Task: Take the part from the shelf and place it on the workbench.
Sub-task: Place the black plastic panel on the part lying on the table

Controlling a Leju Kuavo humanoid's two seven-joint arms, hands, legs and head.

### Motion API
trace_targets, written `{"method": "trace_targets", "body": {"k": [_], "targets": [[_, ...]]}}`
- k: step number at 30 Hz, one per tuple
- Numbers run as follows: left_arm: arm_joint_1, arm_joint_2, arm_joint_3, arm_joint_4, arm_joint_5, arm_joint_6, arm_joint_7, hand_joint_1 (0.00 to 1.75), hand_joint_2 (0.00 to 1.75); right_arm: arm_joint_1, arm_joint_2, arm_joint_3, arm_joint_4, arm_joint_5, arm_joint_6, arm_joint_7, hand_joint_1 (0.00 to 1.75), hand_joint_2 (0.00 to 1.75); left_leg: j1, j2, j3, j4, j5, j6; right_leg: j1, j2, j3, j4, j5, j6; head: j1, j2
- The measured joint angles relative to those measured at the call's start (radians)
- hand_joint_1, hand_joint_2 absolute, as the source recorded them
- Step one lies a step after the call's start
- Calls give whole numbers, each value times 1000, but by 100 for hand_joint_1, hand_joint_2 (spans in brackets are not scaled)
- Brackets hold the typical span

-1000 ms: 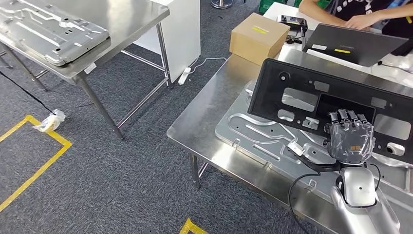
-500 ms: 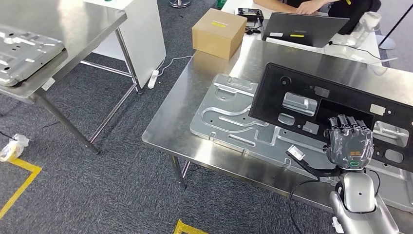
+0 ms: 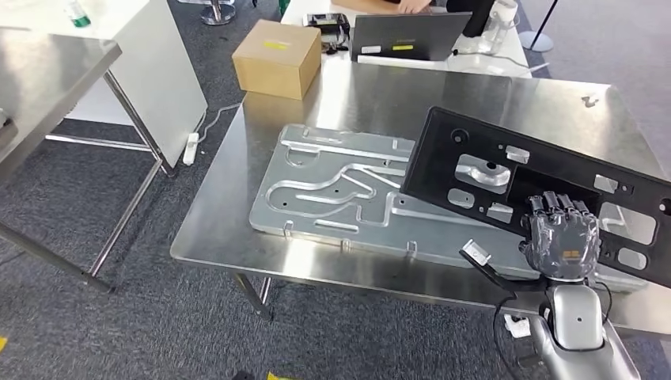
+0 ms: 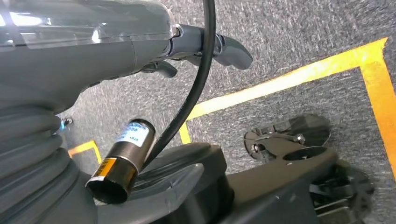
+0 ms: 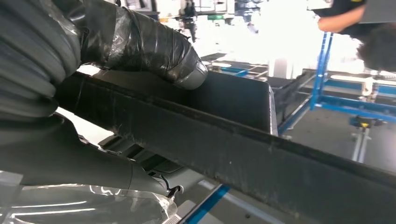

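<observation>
Fingers [image 3: 563, 207] of the right hand [image 3: 562, 241] curl over the near edge of the black panel [image 3: 546, 178] and grip it; in the right wrist view the taped thumb [image 5: 154, 46] lies against the panel's flat face while the panel's long rim [image 5: 243, 154] runs across in front of it. The panel is a flat black part with several rectangular cut-outs and small round holes. It is held tilted, its far end raised, above the steel workbench [image 3: 237, 198]. Whether any part of it touches the bench cannot be told.

Under and beside the panel a large stamped silver plate [image 3: 340, 194] lies flat on the workbench, with raised ribs and curved channels. The panel overlaps the plate's right part in the head view.

Left hand [image 4: 93, 42]: seen in the left wrist view over grey carpet [image 4: 303, 28] crossed by a yellow floor line [image 4: 280, 79]. Its thumb [image 4: 229, 46] sticks out and it holds nothing; how the other fingers lie cannot be told.

At the far end of the workbench: a cardboard box [image 3: 277, 55] with a yellow label, and behind it a grey laptop [image 3: 407, 36]. A person's hand [image 3: 411, 6] shows just beyond the laptop. To the left, well apart from the workbench, stands a second steel table [image 3: 59, 67], with a white cabinet [image 3: 162, 79] between the two.
</observation>
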Motion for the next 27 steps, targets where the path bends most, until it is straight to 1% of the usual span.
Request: {"method": "trace_targets", "body": {"k": [2,3,4,5,6,7,8,9,10,11,12,13,14,15,17,19,24,27], "targets": [[-1,1,-2,0,0,1,0,0,175,4,-6,0,1,0,0,19,162,175,-1,-1,5,-14,-2,5,-2,7,-5,-3,5,14,0,0],[0,0,-3,0,0,1,1,0,175,6,-11,0,1,0,0,29,162,175,0,2,7,-19,3,9,-3,1,-6,-2,3,20,0,0],[2,1,-5,0,0,1,2,0,175,6,-17,0,2,0,0,40,162,175,3,5,9,-26,9,15,-2,-15,-12,11,-8,24,2,0],[5,1,-7,0,1,1,2,0,175,5,-23,0,2,0,0,48,162,175,5,8,10,-33,14,20,-1,-37,-27,44,-30,27,3,0],[8,1,-8,0,1,2,2,0,175,4,-28,0,2,0,0,55,162,175,6,12,11,-36,17,23,-2,-62,-50,98,-60,29,4,0],[10,2,-9,0,1,2,2,0,175,3,-31,0,3,0,0,59,162,175,6,15,10,-36,18,25,-2,-80,-80,164,-94,32,6,0],[13,2,-9,0,1,2,2,0,175,5,-31,0,4,0,0,62,162,175,6,18,9,-36,18,25,-4,-89,-108,226,-118,36,6,0],[15,2,-10,0,1,1,2,0,175,8,-32,1,5,0,0,63,162,175,6,21,9,-35,17,24,-7,-92,-124,264,-127,39,6,0],[17,1,-11,0,1,1,3,0,175,10,-32,1,7,0,0,64,162,175,6,24,9,-33,16,23,-10,-94,-123,265,-117,41,6,0],[18,1,-12,0,1,1,2,0,175,10,-33,1,8,0,0,64,162,175,7,26,10,-31,14,21,-13,-96,-101,224,-90,43,6,0],[18,1,-13,0,1,1,3,0,175,10,-34,1,8,0,0,64,162,175,8,28,10,-28,11,17,-15,-100,-64,155,-57,45,6,0],[18,1,-14,0,0,1,3,0,175,9,-35,2,9,0,0,64,162,175,6,30,9,-24,8,12,-14,-105,-27,87,-34,44,6,0],[18,1,-14,0,0,1,3,0,175,9,-36,2,10,0,0,62,162,175,4,30,8,-21,5,6,-13,-108,-1,36,-20,41,6,0],[18,1,-15,0,0,1,3,0,175,9,-36,2,12,0,0,58,162,175,1,31,7,-17,0,4,-12,-109,13,7,-17,37,5,0],[18,2,-15,1,0,1,4,0,175,10,-35,5,18,0,0,49,162,175,-3,31,5,-15,-1,12,-12,-105,15,0,-18,30,4,0],[18,2,-15,1,1,1,4,0,175,8,-34,10,27,1,0,39,162,175,-3,31,7,-19,0,22,-10,-103,15,-1,-19,27,4,0],[17,2,-16,1,2,2,2,0,175,4,-31,21,46,2,0,29,162,175,-1,31,12,-30,6,13,-7,-102,15,0,-20,17,4,0],[17,2,-16,1,5,4,0,0,175,-1,-31,35,55,2,0,38,162,175,-1,31,12,-33,7,3,-6,-102,14,1,-20,15,4,0]]}}
